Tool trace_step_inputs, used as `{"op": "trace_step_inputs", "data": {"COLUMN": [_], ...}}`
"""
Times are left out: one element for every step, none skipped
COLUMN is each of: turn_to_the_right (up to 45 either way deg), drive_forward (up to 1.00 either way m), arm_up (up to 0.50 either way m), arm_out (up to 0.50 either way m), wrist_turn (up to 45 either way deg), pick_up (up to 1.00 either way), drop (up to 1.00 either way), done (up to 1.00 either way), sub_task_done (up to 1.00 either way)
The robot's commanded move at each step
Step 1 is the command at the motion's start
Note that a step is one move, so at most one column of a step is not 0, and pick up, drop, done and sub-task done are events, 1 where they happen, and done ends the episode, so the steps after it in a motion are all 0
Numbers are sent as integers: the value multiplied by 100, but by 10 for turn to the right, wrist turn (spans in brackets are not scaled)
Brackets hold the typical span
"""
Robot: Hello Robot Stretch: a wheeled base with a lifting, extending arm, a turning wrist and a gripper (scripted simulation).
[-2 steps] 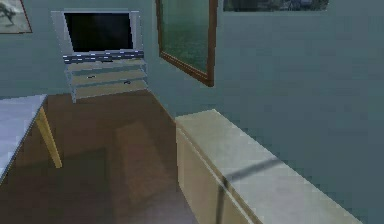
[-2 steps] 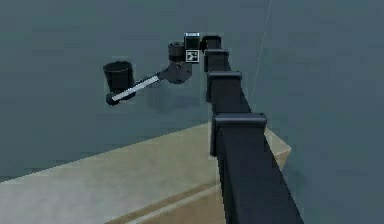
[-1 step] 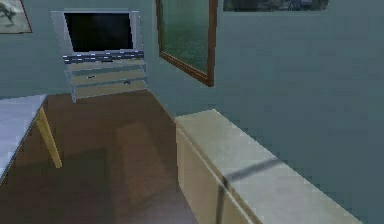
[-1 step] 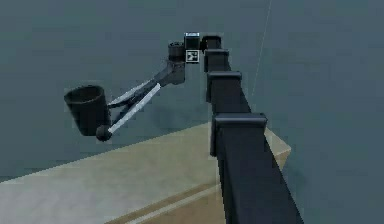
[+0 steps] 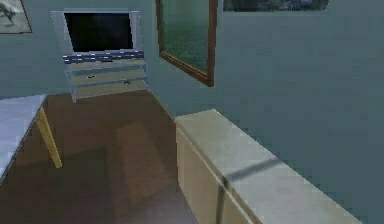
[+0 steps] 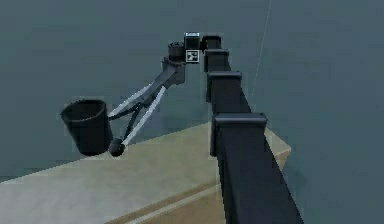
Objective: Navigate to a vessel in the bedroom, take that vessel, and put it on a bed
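A dark, bucket-shaped vessel (image 6: 85,125) hangs at the far end of my gripper (image 6: 112,133), seen against the blue-grey wall just above the back edge of a beige cabinet top (image 6: 110,185). The gripper holds this vessel. Its two thin fingers (image 6: 140,105) slant down to the left from the dark body beside the white marker squares (image 6: 190,52). The dark arm bar (image 6: 240,140) rises from the bottom edge. In the forward view the same beige cabinet (image 5: 250,170) runs along the wall at the lower right.
A television (image 5: 98,32) on a white stand (image 5: 105,75) is against the far wall. A framed panel (image 5: 187,38) hangs on the wall to the right. A white-topped table (image 5: 15,125) with a wooden leg sits at the left. Brown floor (image 5: 110,140) lies between.
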Motion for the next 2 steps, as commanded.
{"op": "trace_step_inputs", "data": {"turn_to_the_right": [0,-450], "drive_forward": [0,0], "arm_up": [0,0], "arm_out": [-38,0], "wrist_turn": [0,0], "pick_up": [0,0], "drop": [0,0], "done": [0,0], "sub_task_done": [0,0]}}
